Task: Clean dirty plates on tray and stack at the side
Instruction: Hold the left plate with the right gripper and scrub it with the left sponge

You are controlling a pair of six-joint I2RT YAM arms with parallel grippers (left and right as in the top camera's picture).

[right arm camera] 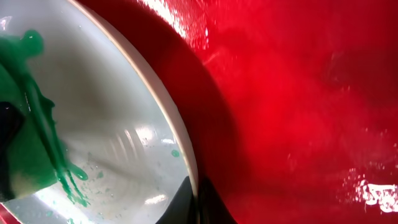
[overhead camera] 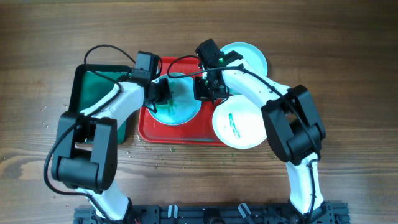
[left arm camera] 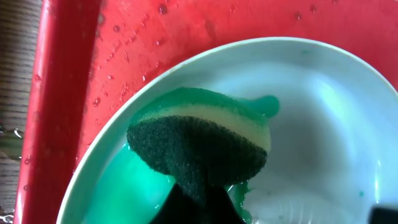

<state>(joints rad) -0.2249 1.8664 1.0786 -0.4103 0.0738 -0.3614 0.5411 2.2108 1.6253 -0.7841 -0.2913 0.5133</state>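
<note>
We press on a green-smeared round white plate (left arm camera: 323,124) in the wet red plastic tray (left arm camera: 68,62).
Our left claw (left arm camera: 198,202) pinches the yellow-green scouring sponge (left arm camera: 199,140); our right claw (right arm camera: 194,200) nips the plate's rim.

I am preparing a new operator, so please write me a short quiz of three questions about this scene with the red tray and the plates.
1. True or false: the left gripper presses a yellow sponge with a dark scouring pad onto the white round plate that lies on the red plastic tray.
2. Choose one: where does the right gripper hold that plate? A) at its rim B) at its centre C) nowhere, it hangs above the table
3. Fill in: the nearer white plate on the tray's right part bears a ___ smear.

Key: 1 true; 2 A; 3 green.
</note>
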